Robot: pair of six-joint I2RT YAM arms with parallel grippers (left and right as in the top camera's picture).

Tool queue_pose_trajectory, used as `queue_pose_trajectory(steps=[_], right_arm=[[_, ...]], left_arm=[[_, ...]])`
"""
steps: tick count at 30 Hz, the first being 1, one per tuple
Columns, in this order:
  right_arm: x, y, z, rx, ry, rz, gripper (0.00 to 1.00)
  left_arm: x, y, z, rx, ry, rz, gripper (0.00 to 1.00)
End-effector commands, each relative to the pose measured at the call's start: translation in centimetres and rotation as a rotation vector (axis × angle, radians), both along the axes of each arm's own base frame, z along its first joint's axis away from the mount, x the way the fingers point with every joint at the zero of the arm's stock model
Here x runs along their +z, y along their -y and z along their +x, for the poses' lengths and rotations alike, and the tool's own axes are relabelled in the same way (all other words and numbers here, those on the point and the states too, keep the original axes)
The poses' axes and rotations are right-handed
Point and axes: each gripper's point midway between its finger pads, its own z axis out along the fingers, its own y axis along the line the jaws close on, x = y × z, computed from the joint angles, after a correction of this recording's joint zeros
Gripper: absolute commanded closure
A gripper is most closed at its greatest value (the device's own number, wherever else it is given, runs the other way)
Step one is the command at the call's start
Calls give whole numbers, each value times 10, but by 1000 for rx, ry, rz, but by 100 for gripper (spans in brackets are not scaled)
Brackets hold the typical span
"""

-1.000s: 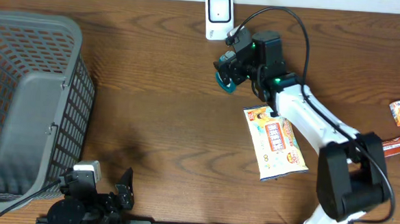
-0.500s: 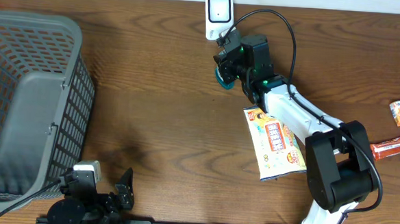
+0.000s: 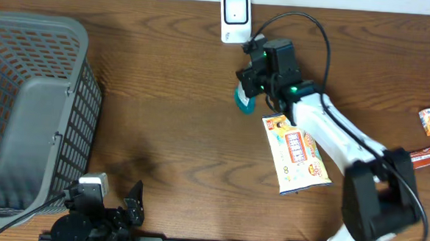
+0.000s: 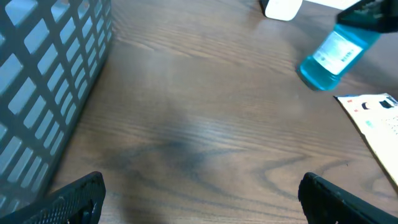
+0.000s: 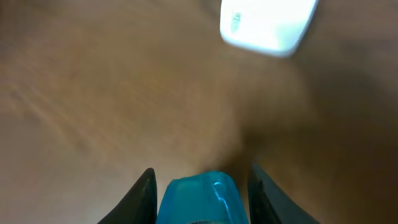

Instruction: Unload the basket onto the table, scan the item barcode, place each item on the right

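**Item:** blue bottle (image 3: 243, 98), clear blue plastic with a pale label. It is held clear of the bench (image 3: 171, 111), a little in front of the white scanner (image 3: 235, 18) and apart from it.

**Holder:** right gripper (image 5: 202, 186), fingers clamped on either side of the bottle. The left gripper (image 4: 202, 202) is parked at the near edge with its fingers wide apart and empty.

**Orientation:** long axis tilted. The upper end is in the grip and the free rounded end hangs down and out to the front-left, away from the scanner. In the left wrist view the label faces forward-left, not toward the scanner face. No barcode can be made out.

**Progress:** pick-up done and bottle just starting to move away from the scanner. Presenting the code to the scanner appears not yet done. It probably needs turning so the label faces the scanner.

**Also on the bench:** snack packet (image 3: 296, 154), grey basket (image 3: 85, 69).
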Motion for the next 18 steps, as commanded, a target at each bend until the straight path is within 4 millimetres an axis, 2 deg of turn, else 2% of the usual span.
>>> queue_pose_trajectory(steps=[1,3,8,13,18], right_arm=[[81,-9,-27,19,15,204,99],[96,-10,-48,37,-53,283,99],[118,-17,-92,130,-224,446,99],[145,-41,-151,432,-390,635,99],[170,-47,-183,629,-452,761,99]], left_arm=[[1,0,0,-10,6,14,1],[1,0,0,-10,6,14,1],[1,0,0,-10,6,14,1],[1,0,0,-10,6,14,1],[1,0,0,-10,6,14,1]])
